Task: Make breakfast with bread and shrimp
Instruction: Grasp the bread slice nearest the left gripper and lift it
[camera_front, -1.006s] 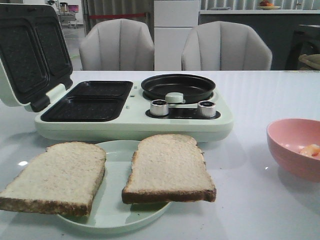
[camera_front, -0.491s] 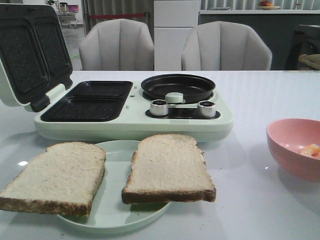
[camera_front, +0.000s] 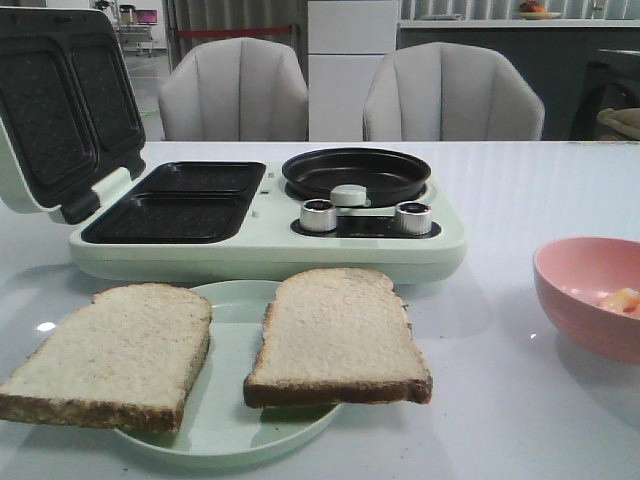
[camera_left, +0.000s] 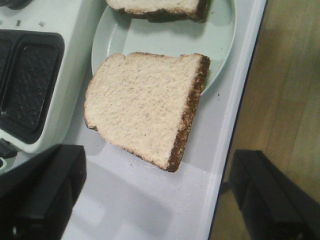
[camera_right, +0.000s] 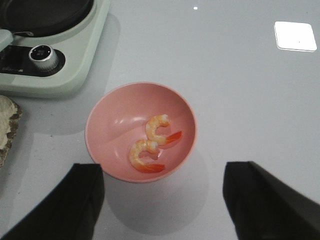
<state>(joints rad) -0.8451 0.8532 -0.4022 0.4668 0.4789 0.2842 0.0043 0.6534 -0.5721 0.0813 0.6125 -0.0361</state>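
Observation:
Two bread slices lie on a pale green plate (camera_front: 235, 325) at the front: the left slice (camera_front: 110, 352) overhangs the rim, the right slice (camera_front: 338, 335) lies beside it. In the left wrist view the left slice (camera_left: 145, 112) sits ahead of my open, empty left gripper (camera_left: 157, 200), which hovers above the table's near edge. Two curled orange-pink shrimp (camera_right: 159, 129) (camera_right: 143, 156) lie in a pink bowl (camera_right: 107, 125); one shrimp shows in the front view (camera_front: 620, 299). My right gripper (camera_right: 162, 202) is open and empty, just short of the bowl. Neither gripper shows in the front view.
A pale green breakfast maker (camera_front: 260, 235) stands behind the plate, its lid (camera_front: 60, 105) open to the left, two dark grill wells (camera_front: 175, 200), a round black pan (camera_front: 356, 172) and two knobs (camera_front: 319, 215). The pink bowl (camera_front: 590, 290) sits at the right. Two chairs stand behind the table.

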